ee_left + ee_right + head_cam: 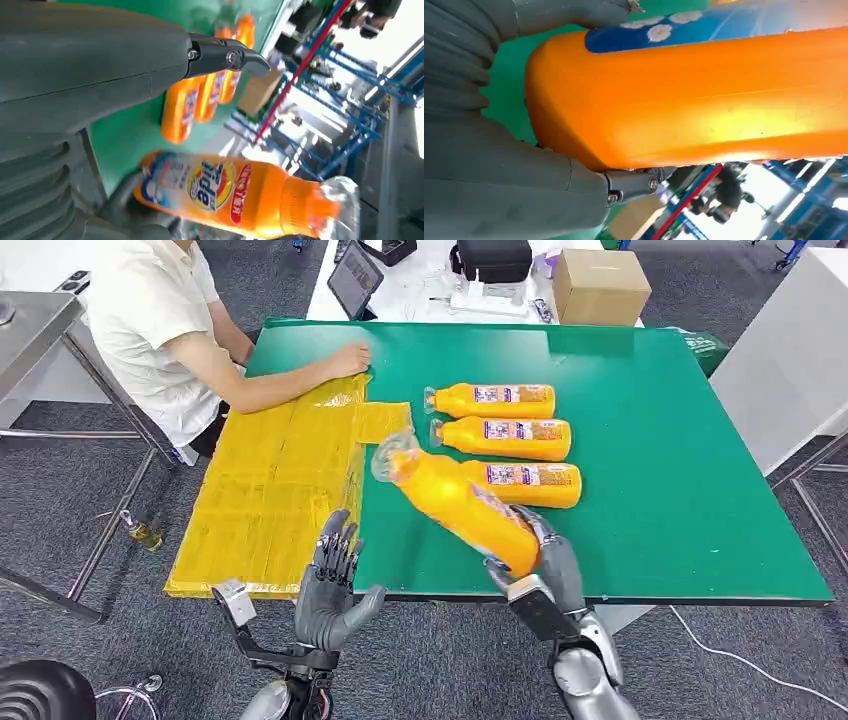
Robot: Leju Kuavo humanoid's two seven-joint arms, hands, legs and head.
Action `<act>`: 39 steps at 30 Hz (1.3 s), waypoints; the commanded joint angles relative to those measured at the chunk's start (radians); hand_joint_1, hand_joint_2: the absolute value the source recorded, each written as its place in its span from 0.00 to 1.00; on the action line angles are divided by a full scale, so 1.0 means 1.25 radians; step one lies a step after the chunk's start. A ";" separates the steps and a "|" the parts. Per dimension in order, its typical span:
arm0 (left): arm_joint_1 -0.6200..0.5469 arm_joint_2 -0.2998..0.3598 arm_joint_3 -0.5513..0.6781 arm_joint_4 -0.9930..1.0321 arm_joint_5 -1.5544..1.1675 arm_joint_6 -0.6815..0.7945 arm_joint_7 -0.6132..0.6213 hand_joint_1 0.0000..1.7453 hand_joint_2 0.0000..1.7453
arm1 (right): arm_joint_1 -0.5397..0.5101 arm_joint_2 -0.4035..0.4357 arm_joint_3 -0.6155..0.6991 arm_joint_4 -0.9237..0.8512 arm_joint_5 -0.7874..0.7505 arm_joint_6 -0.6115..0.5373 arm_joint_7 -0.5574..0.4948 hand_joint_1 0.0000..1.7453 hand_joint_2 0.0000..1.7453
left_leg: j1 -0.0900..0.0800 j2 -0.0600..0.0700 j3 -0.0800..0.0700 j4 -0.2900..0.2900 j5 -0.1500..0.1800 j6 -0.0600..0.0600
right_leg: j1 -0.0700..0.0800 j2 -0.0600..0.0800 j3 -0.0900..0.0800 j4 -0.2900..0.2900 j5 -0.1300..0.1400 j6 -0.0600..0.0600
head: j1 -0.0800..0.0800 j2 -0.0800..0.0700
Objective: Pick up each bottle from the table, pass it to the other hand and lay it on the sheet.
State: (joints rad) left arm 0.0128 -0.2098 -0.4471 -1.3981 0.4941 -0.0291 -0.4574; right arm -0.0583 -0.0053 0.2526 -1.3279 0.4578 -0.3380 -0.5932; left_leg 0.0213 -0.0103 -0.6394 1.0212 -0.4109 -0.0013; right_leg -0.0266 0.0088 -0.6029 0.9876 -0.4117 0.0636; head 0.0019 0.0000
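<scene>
My right hand grips the base of an orange bottle and holds it above the green table, clear cap pointing up and toward the left. The same held bottle is seen from the left wrist, and its orange body lies against my right hand. My left hand hovers at the table's near edge, fingers apart and holding nothing, a short way left of the bottle. Three more orange bottles lie side by side on the table. The yellow sheet covers the table's left part.
A person in a white shirt sits at the far left with a hand resting on the sheet's far corner. A cardboard box, a tablet and a black case stand on the white table behind.
</scene>
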 commanded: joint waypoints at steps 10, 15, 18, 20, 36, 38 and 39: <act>-0.078 0.019 -0.050 0.058 0.120 -0.062 0.050 0.00 1.00 | -0.119 0.068 0.269 0.229 0.092 -0.143 -0.020 1.00 1.00 | 0.001 0.004 0.005 -0.001 -0.001 0.001 | 0.001 0.003 0.004 -0.002 0.000 -0.003 | 0.000 0.000; -0.081 0.023 -0.050 0.059 0.144 -0.054 0.074 0.00 1.00 | -0.119 0.073 0.309 0.261 0.100 -0.159 -0.031 1.00 1.00 | 0.001 0.002 0.005 -0.001 -0.001 0.001 | 0.001 0.001 0.004 -0.002 -0.001 -0.003 | 0.000 0.000; -0.084 0.022 -0.049 0.062 0.140 -0.044 0.068 0.00 1.00 | -0.120 0.071 0.322 0.265 0.106 -0.162 -0.028 0.99 1.00 | 0.001 0.002 0.006 -0.002 -0.001 0.001 | 0.001 0.000 0.005 -0.002 -0.001 -0.003 | 0.000 0.000; -0.084 0.022 -0.049 0.062 0.140 -0.044 0.068 0.00 1.00 | -0.120 0.071 0.322 0.265 0.106 -0.162 -0.028 0.99 1.00 | 0.001 0.002 0.006 -0.002 -0.001 0.001 | 0.001 0.000 0.005 -0.002 -0.001 -0.003 | 0.000 0.000; -0.094 0.012 -0.021 0.038 0.184 -0.082 0.052 1.00 1.00 | -0.128 0.072 0.393 0.314 0.090 -0.134 -0.023 0.07 1.00 | 0.001 -0.001 0.004 -0.001 -0.001 0.001 | 0.002 -0.002 0.005 -0.002 -0.001 -0.003 | 0.000 0.000; -0.094 0.018 -0.028 0.026 0.145 -0.100 0.032 1.00 1.00 | -0.115 0.066 0.403 0.315 0.082 -0.098 -0.035 0.00 1.00 | 0.001 0.000 0.005 -0.001 -0.001 0.001 | 0.002 -0.002 0.005 -0.001 -0.002 -0.003 | 0.000 0.000; -0.095 0.017 -0.027 0.026 0.145 -0.100 0.032 1.00 1.00 | -0.110 0.063 0.405 0.316 0.084 -0.100 -0.037 0.00 1.00 | 0.001 0.000 0.005 -0.001 -0.002 0.001 | 0.002 -0.002 0.005 -0.002 -0.002 -0.004 | 0.000 0.000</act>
State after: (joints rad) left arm -0.0479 -0.2064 -0.4585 -1.3672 0.6984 -0.0785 -0.4044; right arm -0.2090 0.0916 0.6633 -1.0266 0.5741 -0.5353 -0.6168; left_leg 0.0212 -0.0100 -0.6399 1.0213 -0.4106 -0.0014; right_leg -0.0266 0.0089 -0.6041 0.9877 -0.4115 0.0636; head 0.0023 0.0000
